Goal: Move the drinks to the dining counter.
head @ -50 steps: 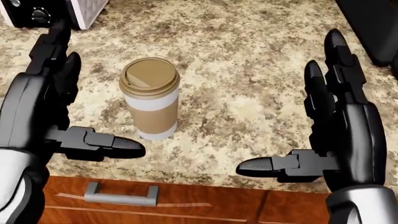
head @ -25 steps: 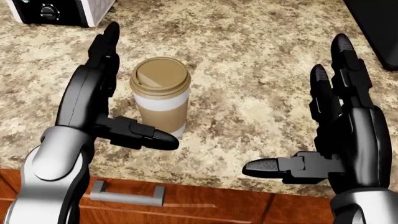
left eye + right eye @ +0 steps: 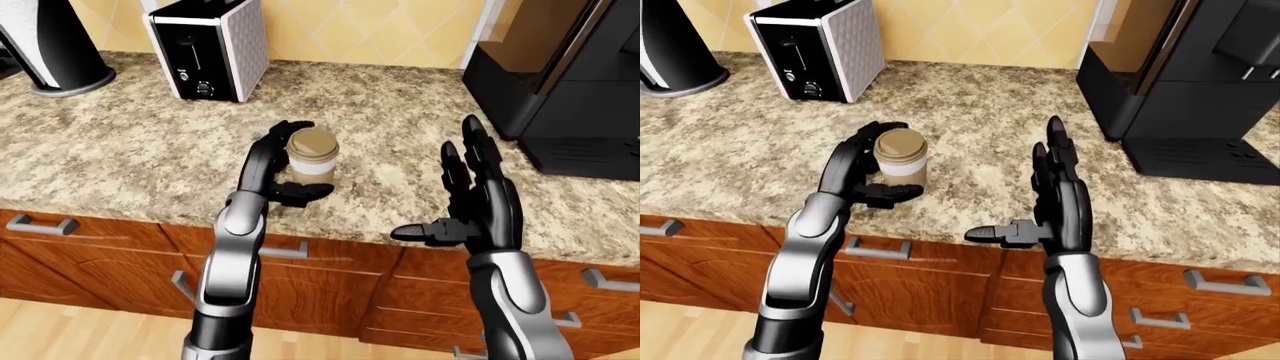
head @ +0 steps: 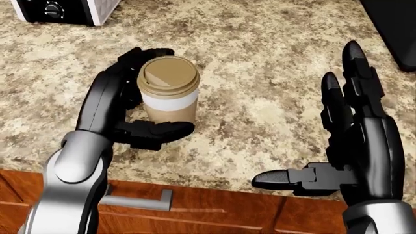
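A brown paper coffee cup [image 4: 168,73] with a tan lid and white sleeve stands upright on the speckled granite counter [image 4: 260,73], near its lower edge. My left hand [image 4: 172,95] is wrapped round the cup: the fingers curl behind the lid and the thumb presses across the lower body on the near side. My right hand [image 4: 308,122] hovers to the right of the cup, well apart from it. It is open with fingers straight up, thumb pointing left and nothing in it. No other drink shows.
A white and black toaster [image 3: 205,49] stands at the top left of the counter, with a dark curved appliance [image 3: 50,45] further left. A black coffee machine [image 3: 560,75] fills the top right. Wooden drawers with grey handles [image 3: 290,251] run below the counter edge.
My left hand moved in from the cup's left side and its fingers and thumb closed round the cup. The right hand stayed almost still. The view shifted slightly.
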{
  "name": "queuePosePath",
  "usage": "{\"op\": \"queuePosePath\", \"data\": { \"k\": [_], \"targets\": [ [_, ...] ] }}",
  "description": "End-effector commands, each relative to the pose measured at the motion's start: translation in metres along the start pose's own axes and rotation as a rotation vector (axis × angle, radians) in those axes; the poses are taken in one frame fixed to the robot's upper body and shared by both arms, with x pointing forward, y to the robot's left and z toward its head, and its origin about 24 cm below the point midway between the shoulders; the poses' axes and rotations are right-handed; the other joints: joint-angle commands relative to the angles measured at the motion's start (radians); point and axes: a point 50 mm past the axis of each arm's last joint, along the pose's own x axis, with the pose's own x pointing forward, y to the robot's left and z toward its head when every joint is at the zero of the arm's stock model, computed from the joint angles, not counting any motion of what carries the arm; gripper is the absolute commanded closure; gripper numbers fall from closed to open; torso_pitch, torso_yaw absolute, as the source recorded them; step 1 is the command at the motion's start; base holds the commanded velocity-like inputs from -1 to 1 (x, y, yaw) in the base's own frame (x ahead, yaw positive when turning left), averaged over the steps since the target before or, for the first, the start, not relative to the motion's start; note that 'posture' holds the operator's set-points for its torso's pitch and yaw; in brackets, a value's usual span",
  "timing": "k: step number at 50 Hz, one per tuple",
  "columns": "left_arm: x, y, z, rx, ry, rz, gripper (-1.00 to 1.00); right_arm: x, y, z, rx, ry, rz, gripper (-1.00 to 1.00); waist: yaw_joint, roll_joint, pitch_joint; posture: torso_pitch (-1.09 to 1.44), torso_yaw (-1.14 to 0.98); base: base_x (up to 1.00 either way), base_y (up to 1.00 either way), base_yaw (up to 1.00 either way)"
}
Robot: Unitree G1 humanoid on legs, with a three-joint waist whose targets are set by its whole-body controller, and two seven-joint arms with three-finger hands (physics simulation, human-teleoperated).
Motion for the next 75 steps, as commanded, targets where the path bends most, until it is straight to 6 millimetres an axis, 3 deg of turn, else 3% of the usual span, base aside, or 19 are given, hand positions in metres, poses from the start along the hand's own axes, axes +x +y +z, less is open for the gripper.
{"op": "queuePosePath", "data": {
  "k": [1, 3, 5, 25, 29, 38, 40, 42, 43, 44, 45, 47, 52, 57, 58, 62, 65, 68, 75],
  "targets": [
    [-0.001, 0.003, 0.018, 0.011, -0.086, 0.010, 0.15, 0.000, 0.002, 0.014, -0.005, -0.085, 0.011, -1.00, 0.000, -0.002, -0.020, 0.00, 0.00, 0.00, 0.00, 0.00],
    [-0.003, 0.005, 0.021, 0.009, -0.096, 0.025, 0.36, 0.000, 0.002, 0.015, -0.005, -0.085, 0.011, -1.00, 0.000, -0.001, -0.020, 0.00, 0.00, 0.00, 0.00, 0.00],
    [-0.006, 0.008, 0.026, 0.003, -0.103, 0.031, 1.00, 0.001, 0.002, 0.016, -0.007, -0.087, 0.011, -1.00, 0.000, -0.001, -0.021, 0.00, 0.00, 0.00, 0.00, 0.00],
    [-0.037, 0.033, 0.055, -0.043, -0.152, 0.088, 1.00, -0.001, 0.005, 0.018, -0.022, -0.099, 0.030, -1.00, -0.001, 0.013, -0.030, 0.00, 0.00, -0.06, 0.01, 0.00],
    [-0.039, 0.035, 0.056, -0.051, -0.158, 0.091, 1.00, -0.003, 0.008, 0.021, -0.026, -0.105, 0.047, -1.00, -0.005, -0.049, -0.032, 0.00, 0.00, -0.75, 0.31, 0.00],
    [-0.041, 0.039, 0.057, -0.065, -0.162, 0.094, 1.00, -0.006, 0.012, 0.025, -0.034, -0.103, 0.061, -1.00, 0.013, -0.030, -0.014, 0.00, 0.00, -0.80, 0.50, 0.00],
    [-0.042, 0.040, 0.057, -0.062, -0.162, 0.096, 1.00, -0.006, 0.012, 0.023, -0.032, -0.095, 0.066, -1.00, 0.034, -0.021, -0.007, 0.00, 0.00, -0.37, 0.48, 0.50],
    [-0.042, 0.041, 0.057, -0.063, -0.164, 0.100, 1.00, -0.006, 0.013, 0.022, -0.027, -0.088, 0.070, -1.00, 0.043, 0.110, 0.031, 0.00, 0.00, -0.13, 0.00, 1.00],
    [-0.041, 0.042, 0.057, -0.064, -0.164, 0.100, 1.00, -0.007, 0.014, 0.022, -0.028, -0.087, 0.073, -1.00, 0.065, 0.171, 0.019, 0.00, 0.00, -0.06, 0.00, 1.00],
    [-0.040, 0.042, 0.057, -0.067, -0.162, 0.101, 1.00, -0.007, 0.014, 0.022, -0.029, -0.086, 0.074, -1.00, 0.064, 0.126, 0.071, 0.00, 0.00, -0.05, 0.00, 1.00],
    [-0.040, 0.041, 0.057, -0.070, -0.163, 0.099, 1.00, -0.007, 0.014, 0.022, -0.031, -0.086, 0.075, -1.00, 0.051, 0.101, 0.027, 0.00, 0.00, -0.05, 0.00, 1.00],
    [-0.041, 0.041, 0.058, -0.075, -0.163, 0.095, 1.00, -0.006, 0.013, 0.022, -0.033, -0.086, 0.074, -1.00, 0.071, 0.066, 0.006, 0.00, 0.00, -0.02, 0.00, 1.00],
    [-0.042, 0.042, 0.055, -0.080, -0.157, 0.097, 1.00, -0.004, 0.013, 0.021, -0.035, -0.086, 0.073, -1.00, 0.071, -0.020, 0.037, 0.00, 0.00, -0.01, 0.00, 1.00],
    [-0.046, 0.044, 0.054, -0.092, -0.152, 0.094, 1.00, 0.004, 0.013, 0.021, -0.040, -0.088, 0.072, -1.00, 0.059, -0.122, 0.023, 0.00, 0.00, 0.00, 0.00, 1.00],
    [-0.048, 0.045, 0.055, -0.093, -0.154, 0.096, 1.00, 0.004, 0.013, 0.021, -0.043, -0.089, 0.075, -1.00, 0.026, -0.075, 0.049, 0.00, 0.00, 0.00, 0.00, 1.00],
    [-0.048, 0.049, 0.052, -0.101, -0.156, 0.102, 1.00, 0.006, 0.014, 0.020, -0.046, -0.092, 0.077, -1.00, 0.035, -0.041, 0.018, 0.00, 0.00, 0.00, 0.00, 1.00],
    [-0.050, 0.048, 0.054, -0.106, -0.158, 0.103, 1.00, 0.006, 0.014, 0.020, -0.047, -0.093, 0.076, -1.00, 0.018, 0.017, 0.023, 0.00, 0.00, 0.00, 0.00, 1.00],
    [-0.051, 0.047, 0.054, -0.106, -0.161, 0.100, 1.00, 0.005, 0.013, 0.019, -0.049, -0.092, 0.075, -1.00, 0.019, 0.095, -0.009, 0.00, 0.00, 0.00, 0.00, 1.00],
    [-0.052, 0.047, 0.051, -0.113, -0.161, 0.100, 1.00, 0.005, 0.016, 0.020, -0.050, -0.091, 0.076, -1.00, 0.045, 0.029, 0.021, 0.00, 0.00, 0.00, 0.00, 1.00]
  ]
}}
